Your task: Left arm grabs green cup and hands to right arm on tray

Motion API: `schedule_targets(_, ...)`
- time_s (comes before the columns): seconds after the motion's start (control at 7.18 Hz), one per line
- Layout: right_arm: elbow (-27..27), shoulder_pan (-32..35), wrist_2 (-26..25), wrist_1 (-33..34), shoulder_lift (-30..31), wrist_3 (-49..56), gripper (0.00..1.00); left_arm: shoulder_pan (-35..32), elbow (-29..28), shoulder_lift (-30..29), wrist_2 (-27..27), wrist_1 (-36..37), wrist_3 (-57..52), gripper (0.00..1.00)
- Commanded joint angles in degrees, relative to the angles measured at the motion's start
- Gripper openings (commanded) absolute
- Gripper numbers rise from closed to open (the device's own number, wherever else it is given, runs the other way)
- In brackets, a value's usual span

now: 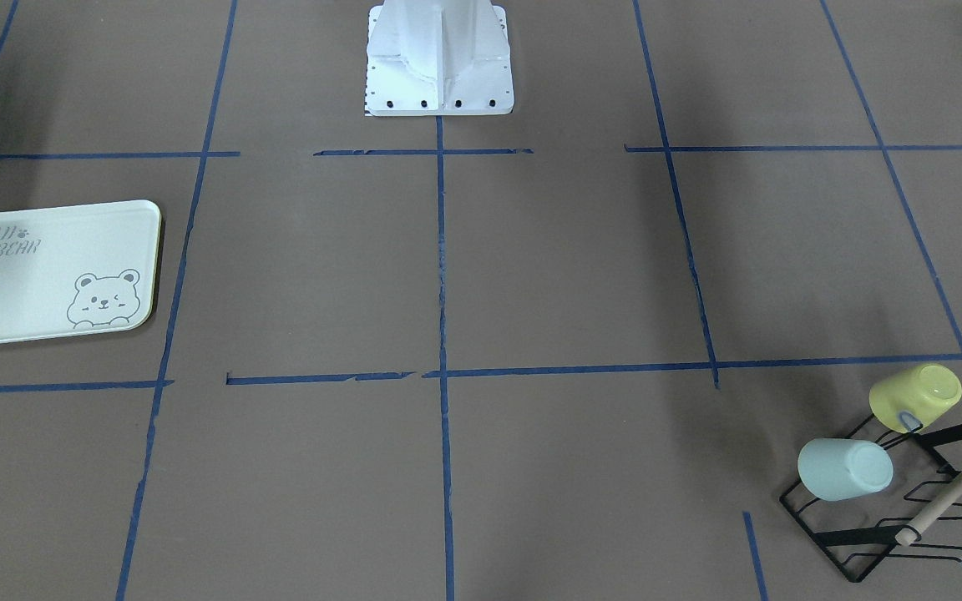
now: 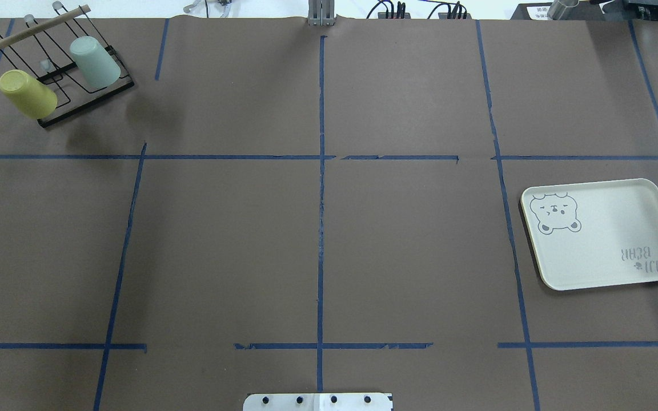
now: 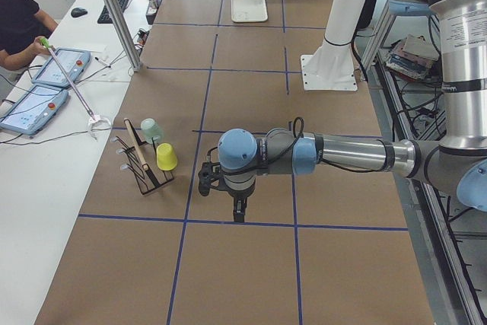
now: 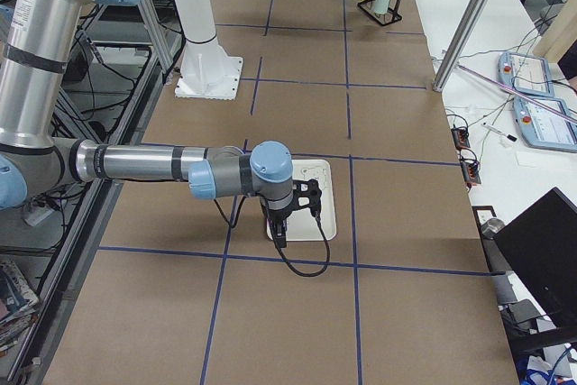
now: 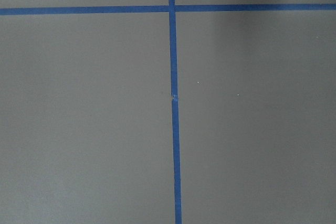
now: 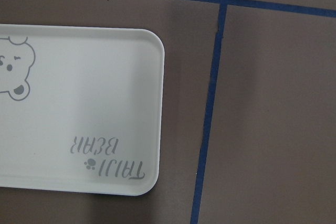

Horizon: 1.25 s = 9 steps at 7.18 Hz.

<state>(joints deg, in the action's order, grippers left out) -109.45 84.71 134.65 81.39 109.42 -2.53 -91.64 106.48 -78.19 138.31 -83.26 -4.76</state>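
Note:
The pale mint-green cup (image 1: 844,469) hangs mouth-down on a black wire rack (image 1: 853,555), beside a yellow cup (image 1: 915,396). It shows at the far left in the overhead view (image 2: 95,61). The bear tray (image 2: 603,234) lies flat and bare at the right; the right wrist view shows its corner (image 6: 79,108). The left gripper (image 3: 237,213) points down over bare table, a little way from the rack, seen only in the exterior left view. The right gripper (image 4: 279,237) hangs above the tray's edge (image 4: 325,223), seen only in the exterior right view. I cannot tell whether either is open.
The rack (image 2: 86,97) has a wooden bar (image 2: 26,31) and spare wire prongs. The white robot base (image 1: 439,58) stands at the table's edge. Blue tape lines (image 5: 173,98) cross the brown surface. An operator with tablets (image 3: 46,85) sits at a side desk.

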Motion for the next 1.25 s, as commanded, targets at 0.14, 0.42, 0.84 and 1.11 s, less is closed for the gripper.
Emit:
schedule_targets(0.14,1.0,-0.1,-0.1,-0.5,-0.6,0.1,1.00,0.1,0.3,0.1,-0.1,0.0,0.0,1.00)
schedule_targets(0.42,2.5,-0.1,-0.3,-0.9,-2.5,0.1,1.00,0.1,1.5,1.4,-0.8,0.0,-1.7,1.00)
schedule_targets(0.84,2.8,-0.4,0.3,5.0,-7.1,0.5,1.00,2.2,1.6,1.0,-4.6,0.7,-2.7,1.00)
schedule_targets(1.11,2.6,-0.2,0.4,15.7,-11.2,7.6,1.00,2.8,0.8,-0.1,-4.7,0.1,-2.6,1.00)
